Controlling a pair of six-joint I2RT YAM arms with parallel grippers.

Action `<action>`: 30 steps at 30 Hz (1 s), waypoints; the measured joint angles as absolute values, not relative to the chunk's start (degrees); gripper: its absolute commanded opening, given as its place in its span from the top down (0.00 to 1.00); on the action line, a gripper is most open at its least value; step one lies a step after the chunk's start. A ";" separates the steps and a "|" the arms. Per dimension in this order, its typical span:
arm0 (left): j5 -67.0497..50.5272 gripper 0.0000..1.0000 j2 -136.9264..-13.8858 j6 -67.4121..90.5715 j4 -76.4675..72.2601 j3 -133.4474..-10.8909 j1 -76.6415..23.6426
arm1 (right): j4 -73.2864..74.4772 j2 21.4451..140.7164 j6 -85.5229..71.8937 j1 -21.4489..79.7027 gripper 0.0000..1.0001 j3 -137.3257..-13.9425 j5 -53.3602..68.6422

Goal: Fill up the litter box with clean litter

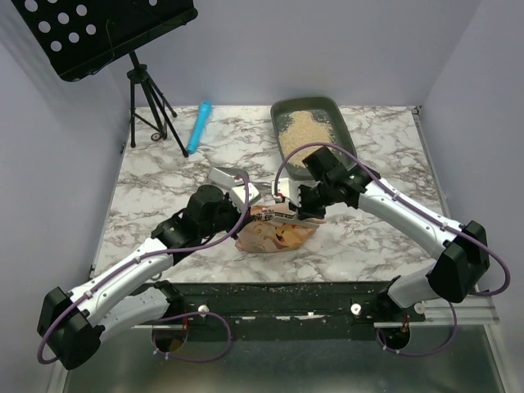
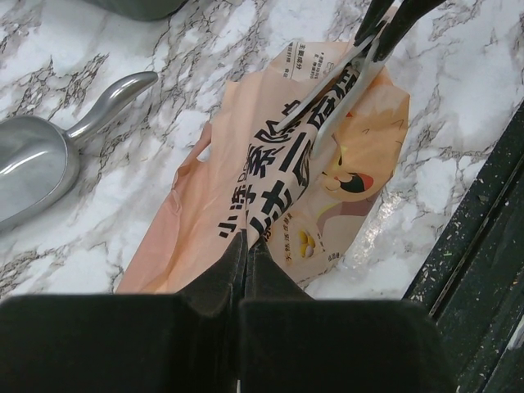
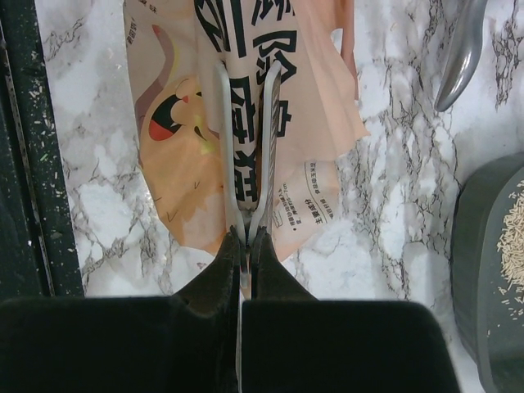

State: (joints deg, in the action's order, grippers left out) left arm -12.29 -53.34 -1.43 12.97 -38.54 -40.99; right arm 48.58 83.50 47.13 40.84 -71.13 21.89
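One dark grey-green rectangular plastic litter box (image 1: 304,106), long axis near-far, holds beige granular clean litter (image 1: 307,131). Left gripper (image 2: 246,246) jaws pinch one orange-pink crinkly bag (image 2: 270,164); right gripper jaws pinch the end of a pale clip over its fold.

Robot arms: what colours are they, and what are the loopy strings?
The left arm and right arm are white tubes with chunky black joints. The loopy strings are thin purple cables running along each arm. Both end in black fingers.

A marble-patterned table (image 1: 385,131) is enclosed by plain pale walls (image 1: 49,180); a black perforated stand (image 1: 106,29) is set at its back left corner.
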 measured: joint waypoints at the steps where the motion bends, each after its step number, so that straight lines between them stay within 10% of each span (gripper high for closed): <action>1: -12.21 1.00 -53.34 -1.43 12.97 -38.54 -40.99 | 48.47 83.50 46.94 40.84 0.93 -71.13 21.85; 11: -11.94 1.00 -53.36 -1.26 12.95 -38.54 -40.95 | 47.16 82.76 44.31 40.84 0.58 -70.65 21.96; 12: -11.94 1.00 -53.32 -1.26 12.93 -38.54 -40.95 | 46.87 82.41 44.01 40.86 0.50 -70.59 22.00; 14: -11.94 1.00 -53.30 -1.23 12.91 -38.54 -40.91 | 46.24 81.52 43.22 40.88 0.00 -70.52 21.91; 21: -11.90 1.00 -53.25 -1.23 12.91 -38.54 -40.88 | 44.03 74.85 39.42 40.88 0.00 -70.52 19.14; 30: -11.29 0.71 -52.77 -1.04 12.91 -38.57 -40.88 | 36.73 64.88 24.16 40.88 0.00 -72.44 3.05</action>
